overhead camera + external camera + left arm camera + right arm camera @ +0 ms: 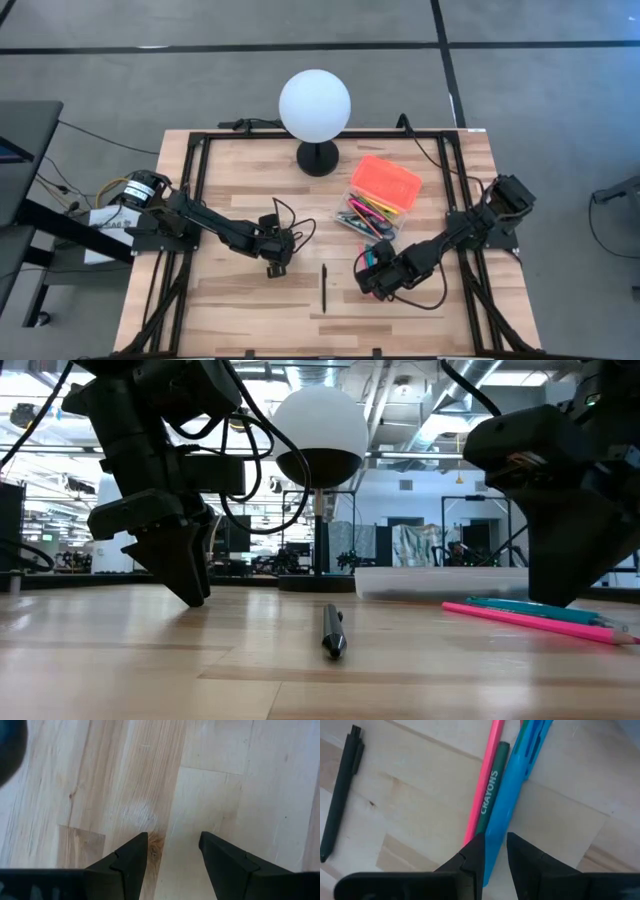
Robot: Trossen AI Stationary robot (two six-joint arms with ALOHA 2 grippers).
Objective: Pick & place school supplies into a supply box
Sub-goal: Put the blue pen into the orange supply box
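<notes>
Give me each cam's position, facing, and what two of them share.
High: overhead, facing straight down; table, both arms, lamp, supply box.
Low: table height, facing level into the room; both grippers, black pen.
Left wrist: on left arm, facing down past the open left gripper; bare wood.
Right wrist: right gripper part open over blue pen, beside pink pencil.
Shared: black pen in high, low, right wrist.

One black pen (324,288) lies alone on the surface (240,300). One clear supply box (378,205) with one orange lid (386,180) holds a bundle of coloured pens too crowded to count. Three thin items show together in the right wrist view: one pink pencil (482,785), one green crayon (492,790), one blue pen (512,795). One white globe lamp (315,105) stands there.
</notes>
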